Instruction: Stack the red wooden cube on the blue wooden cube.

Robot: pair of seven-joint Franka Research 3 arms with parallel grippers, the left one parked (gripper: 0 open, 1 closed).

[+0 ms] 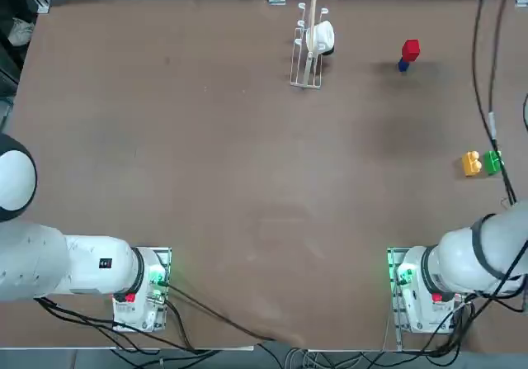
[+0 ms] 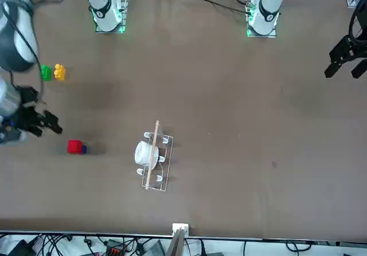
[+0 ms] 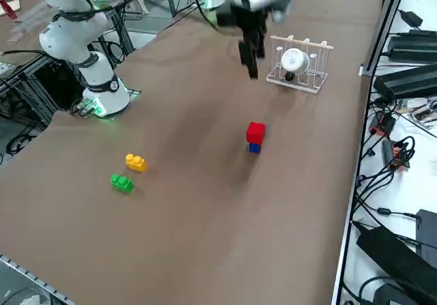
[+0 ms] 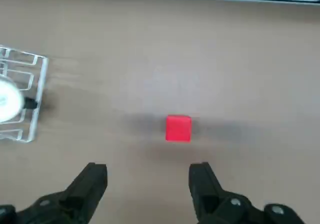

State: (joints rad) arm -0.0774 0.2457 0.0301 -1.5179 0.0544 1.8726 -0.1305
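Observation:
The red wooden cube (image 1: 410,50) rests on top of the blue wooden cube (image 1: 403,65) at the far right of the table. In the right side view the red cube (image 3: 255,132) sits squarely over the blue cube (image 3: 254,147). From the front, only a sliver of blue (image 2: 84,149) shows beside the red (image 2: 74,147). My right gripper (image 3: 251,63) hangs high above the table, apart from the stack, open and empty. In the wrist view the gripper (image 4: 149,171) stands with its fingers spread wide, and the red cube (image 4: 178,128) lies beyond them, hiding the blue one.
A wire rack (image 1: 307,63) holding a white cup (image 1: 320,36) stands left of the stack at the far edge. A yellow studded block (image 1: 471,163) and a green one (image 1: 492,162) lie near the right edge. Black cables (image 1: 487,72) trail across the right side.

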